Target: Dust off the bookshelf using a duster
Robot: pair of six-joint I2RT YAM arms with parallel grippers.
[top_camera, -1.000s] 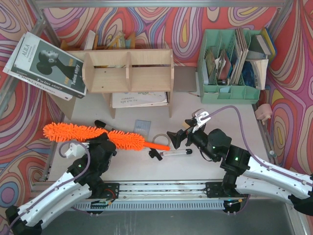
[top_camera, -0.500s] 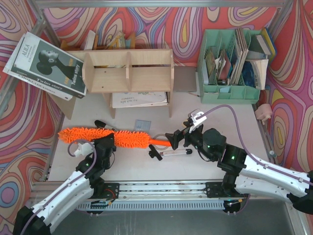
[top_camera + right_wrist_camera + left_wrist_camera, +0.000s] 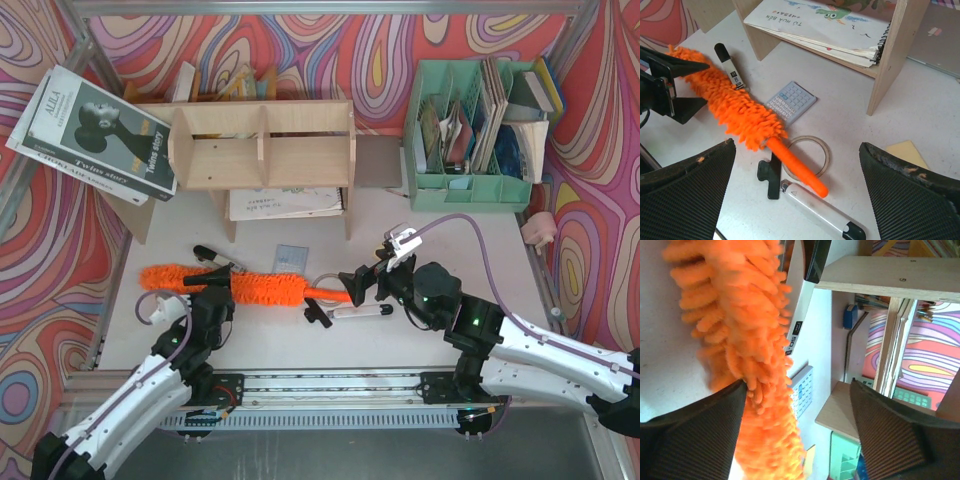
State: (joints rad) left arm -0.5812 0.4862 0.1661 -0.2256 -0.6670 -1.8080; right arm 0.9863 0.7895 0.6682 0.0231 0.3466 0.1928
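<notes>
The orange fluffy duster (image 3: 270, 290) lies across the table in front of the plywood bookshelf (image 3: 265, 145), its handle pointing right. My left gripper (image 3: 215, 292) sits at the duster's middle. In the left wrist view the left gripper (image 3: 795, 432) is open, and the fluff (image 3: 755, 390) rests against one finger (image 3: 690, 440). My right gripper (image 3: 358, 285) is open at the handle's end. In the right wrist view the handle (image 3: 797, 170) lies on the table between the wide-apart fingers of the right gripper (image 3: 800, 197), untouched.
A white pen-like tool (image 3: 825, 210) with a black clip, a tape ring (image 3: 826, 152), a calculator (image 3: 791, 101) and a black marker (image 3: 729, 65) lie round the duster. Notebooks (image 3: 285, 203) lie under the shelf. A mint organiser (image 3: 470, 130) stands back right and books (image 3: 95, 130) lean back left.
The duster has slid to the right and now lies on the table. My left gripper, shut on it before, has opened. My right gripper has stayed by the handle's tip.
</notes>
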